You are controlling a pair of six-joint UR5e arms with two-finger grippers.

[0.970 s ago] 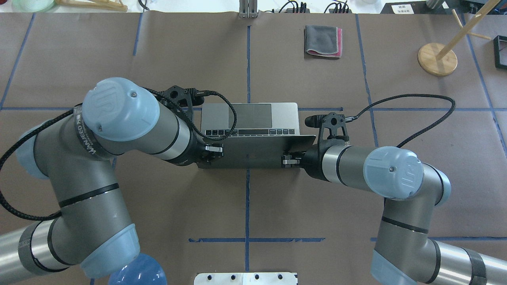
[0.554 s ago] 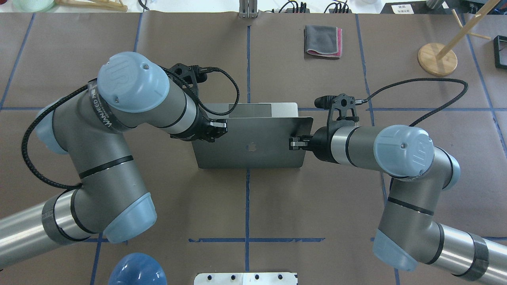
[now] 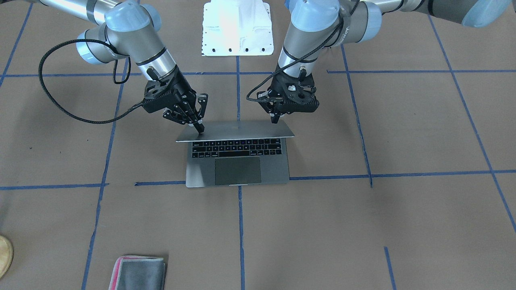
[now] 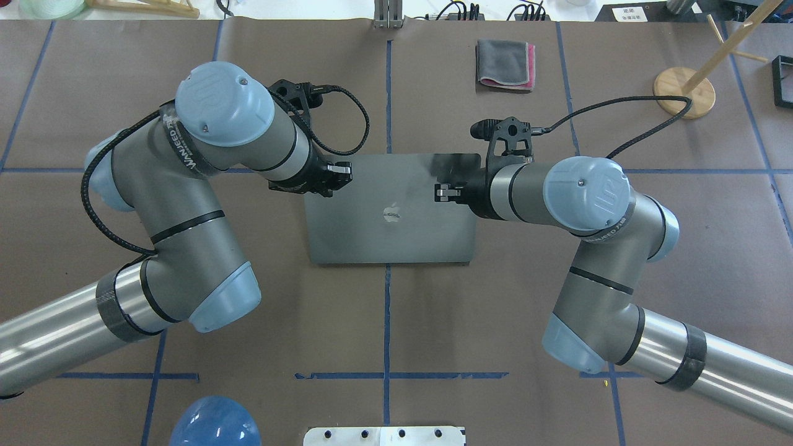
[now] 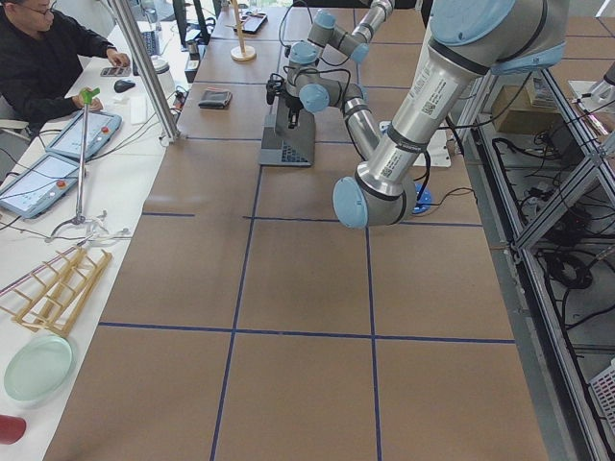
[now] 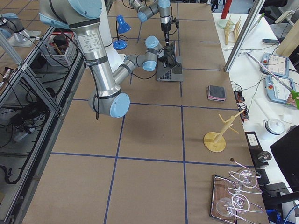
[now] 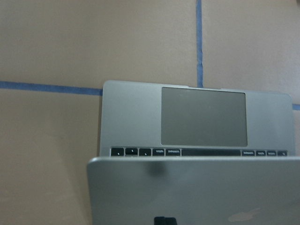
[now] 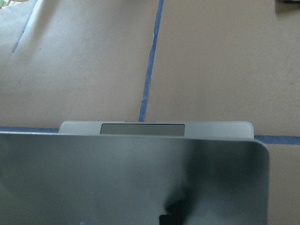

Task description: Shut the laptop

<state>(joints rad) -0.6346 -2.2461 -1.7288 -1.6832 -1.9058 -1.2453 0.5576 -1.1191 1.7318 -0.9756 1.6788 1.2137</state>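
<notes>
The space-grey laptop (image 4: 372, 235) lies at the table's middle with its lid tilted low over the base. In the front-facing view the lid's edge (image 3: 236, 131) hangs above the black keys (image 3: 236, 148) and the trackpad (image 3: 238, 170). My left gripper (image 4: 337, 176) is shut and its tip hovers just above the lid's top near one far corner; it also shows in the front-facing view (image 3: 275, 118). My right gripper (image 4: 441, 193) is shut and presses the lid near the other corner (image 3: 200, 129). Each wrist view shows the lid with one dark fingertip (image 7: 165, 220) (image 8: 168, 218) over it.
A folded grey cloth with a pink edge (image 4: 505, 64) lies at the far side. A wooden stand (image 4: 683, 91) and a black frame (image 4: 784, 80) are at the far right. A blue dome (image 4: 214, 424) and a white plate (image 4: 384, 435) sit at the near edge.
The lid has swung down from nearly upright to low over the keyboard. Both grippers have moved forward, away from the robot's base, only the right staying on the lid.
</notes>
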